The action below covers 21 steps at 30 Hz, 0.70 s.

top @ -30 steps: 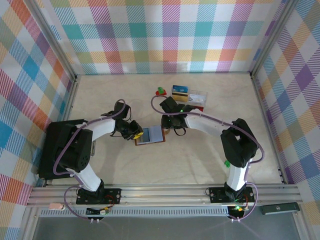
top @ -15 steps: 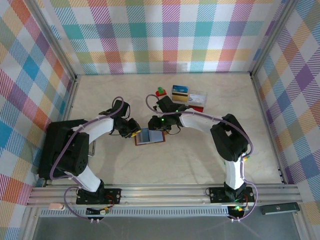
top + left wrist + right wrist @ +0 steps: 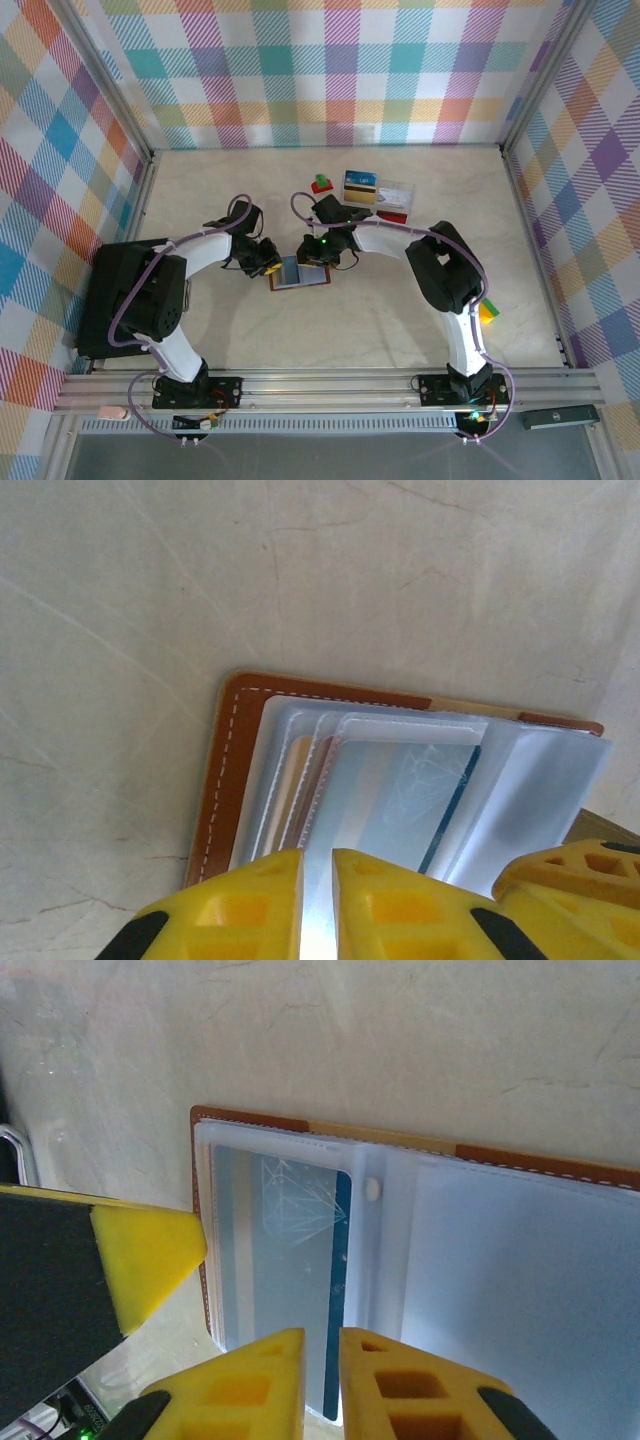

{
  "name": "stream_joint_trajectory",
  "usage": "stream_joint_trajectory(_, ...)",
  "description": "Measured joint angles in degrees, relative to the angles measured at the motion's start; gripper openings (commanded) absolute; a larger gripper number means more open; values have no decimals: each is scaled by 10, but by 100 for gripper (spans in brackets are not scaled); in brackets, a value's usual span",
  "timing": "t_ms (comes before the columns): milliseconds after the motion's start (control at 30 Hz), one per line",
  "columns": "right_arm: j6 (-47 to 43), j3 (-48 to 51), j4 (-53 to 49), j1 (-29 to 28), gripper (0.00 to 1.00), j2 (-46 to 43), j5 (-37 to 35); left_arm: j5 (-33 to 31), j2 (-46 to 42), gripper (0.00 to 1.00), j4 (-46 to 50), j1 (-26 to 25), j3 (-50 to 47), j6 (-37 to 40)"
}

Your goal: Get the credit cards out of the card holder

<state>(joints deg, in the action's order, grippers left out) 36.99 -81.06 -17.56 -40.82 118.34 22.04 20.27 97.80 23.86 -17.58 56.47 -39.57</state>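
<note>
The card holder (image 3: 299, 272) lies open mid-frame on the tabletop (image 3: 380, 320), with credit cards (image 3: 280, 1250) tucked in its clear sleeves (image 3: 540, 780). The left claw (image 3: 317, 865) and right claw (image 3: 321, 1340) — each nearly closed — reach for the card holder's sleeve edges from its left and right. Bare tabletop surrounds it.

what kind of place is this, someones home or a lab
Most likely a lab test cell: a left arm and right arm bolted to a metal rail, a table boxed in by plaid panels, and a wallet laid out as a prop.
</note>
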Motion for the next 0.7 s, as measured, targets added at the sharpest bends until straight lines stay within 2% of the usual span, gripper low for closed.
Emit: stream_joint_trajectory(700, 3, -9, 15, 4, 16, 29, 53, -4, 6, 13, -11, 0, -9, 3)
